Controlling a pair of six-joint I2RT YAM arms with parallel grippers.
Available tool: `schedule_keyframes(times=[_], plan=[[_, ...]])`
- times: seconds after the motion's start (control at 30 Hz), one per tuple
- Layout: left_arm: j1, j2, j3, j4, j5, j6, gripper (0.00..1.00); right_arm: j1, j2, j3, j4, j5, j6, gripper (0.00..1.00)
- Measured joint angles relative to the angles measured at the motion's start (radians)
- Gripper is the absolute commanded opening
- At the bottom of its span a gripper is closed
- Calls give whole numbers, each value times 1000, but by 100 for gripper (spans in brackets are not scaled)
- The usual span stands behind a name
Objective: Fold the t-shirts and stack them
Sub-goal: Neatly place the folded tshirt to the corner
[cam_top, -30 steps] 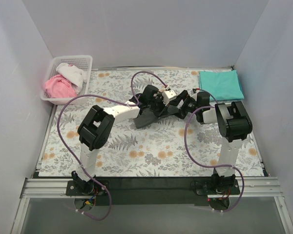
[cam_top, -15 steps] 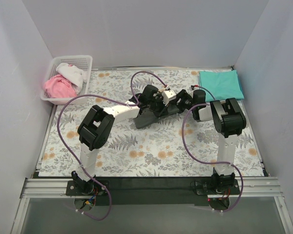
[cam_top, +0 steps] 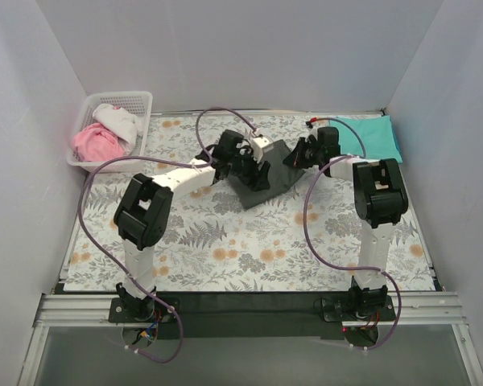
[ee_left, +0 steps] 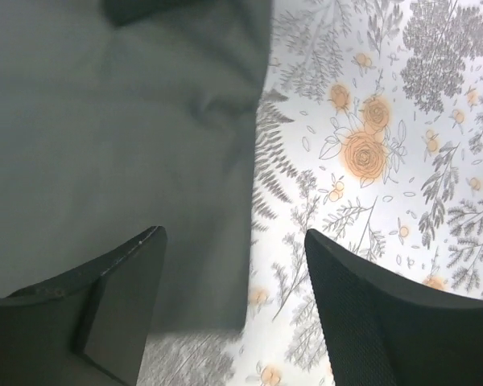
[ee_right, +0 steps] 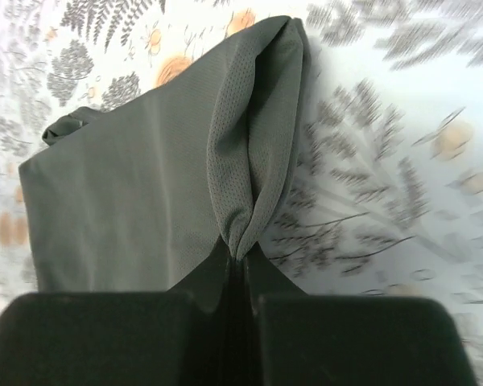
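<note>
The right gripper [ee_right: 240, 259] is clamped tight on a bunched fold of the charcoal t-shirt [ee_right: 145, 201], which lies mid-table on the floral sheet [cam_top: 225, 241]. The left gripper [ee_left: 233, 237] hangs spread wide over the shirt's edge, gripping nothing. The teal t-shirt [cam_top: 366, 138] sits folded in the far right corner.

charcoal t-shirt [ee_right: 145, 185]: matt fine-mesh cloth | floral sheet [ee_left: 402, 121]: smooth printed cloth | basket [cam_top: 119, 96]: white plastic lattice

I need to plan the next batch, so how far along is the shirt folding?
Done: the teal t-shirt lies folded at the table's far right corner. In hand: the right gripper pinches an edge of the grey t-shirt, and the left gripper is open above it. Left: probably stacking grey on teal.
</note>
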Motion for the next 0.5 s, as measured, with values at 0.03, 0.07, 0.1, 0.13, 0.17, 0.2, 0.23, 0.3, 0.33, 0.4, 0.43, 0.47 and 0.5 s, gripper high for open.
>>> schedule_keyframes(times=[0.03,0.07,0.1,0.13,0.17,0.2,0.23,0.3,0.33,0.4,0.43,0.47,0.5], plan=[[21,-17,0,-13,8,-5,69,-7,-4,29,-42,10,-55,1],[47,-40,-4,-28,18,-23,69,-15,-10,53,-76,19,-107,1],[72,-68,-13,-39,21,-35,69,-25,-19,71,-108,31,-155,1],[97,-95,-25,-50,22,-42,70,-35,-28,82,-138,40,-195,1],[121,-126,-41,-61,20,-44,70,-48,-39,93,-165,49,-237,1],[142,-155,-58,-72,17,-46,70,-61,-49,101,-193,59,-272,1],[156,-187,-79,-79,13,-47,70,-76,-58,110,-218,65,-305,1],[168,-237,-113,-95,4,-48,70,-106,-68,134,-271,74,-370,1],[169,-261,-130,-100,1,-47,70,-122,-70,150,-298,79,-398,1],[166,-293,-161,-109,-3,-47,70,-151,-70,185,-342,87,-449,1],[166,-303,-174,-113,-4,-48,70,-166,-71,202,-361,89,-472,1],[164,-311,-187,-117,-5,-48,70,-181,-71,218,-378,92,-492,1],[163,-317,-200,-121,-6,-48,70,-193,-71,230,-388,92,-504,1]])
